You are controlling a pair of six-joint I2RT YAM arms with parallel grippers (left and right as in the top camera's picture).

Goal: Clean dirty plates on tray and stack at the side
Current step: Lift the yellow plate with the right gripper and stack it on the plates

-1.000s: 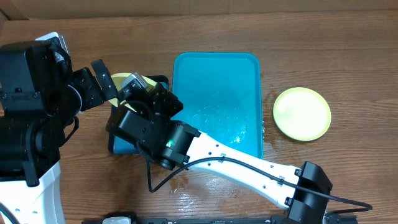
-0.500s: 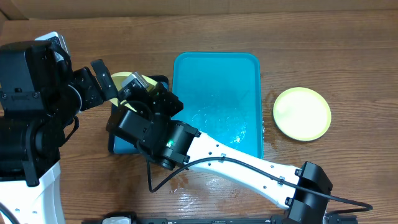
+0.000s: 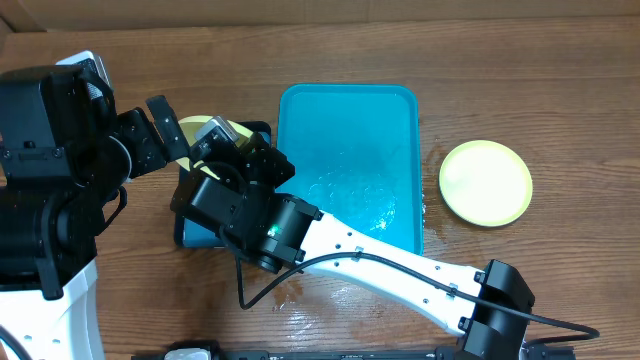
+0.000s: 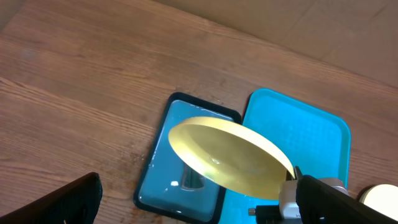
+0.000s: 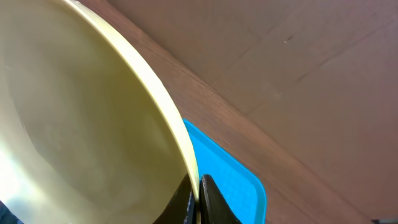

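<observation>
Your right pincer [image 5: 198, 186] is clamped on the rim of a yellow-green plate [image 5: 81, 124], tilted above the small blue tray [image 4: 155, 180] left of centre, your left pincer [image 4: 198, 193] gapes wide holding nothing, and a second plate [image 3: 486, 182] sits on the worktop [image 3: 500, 60] right of the teal tray [image 3: 400, 110].

Tray [image 3: 350, 110] lies between plate [image 3: 486, 182] and smaller tray [image 4: 155, 180].

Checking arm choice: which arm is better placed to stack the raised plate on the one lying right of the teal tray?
Right, likely: the right gripper pinches the raised plate, and the other plate lies on that arm's side.
</observation>
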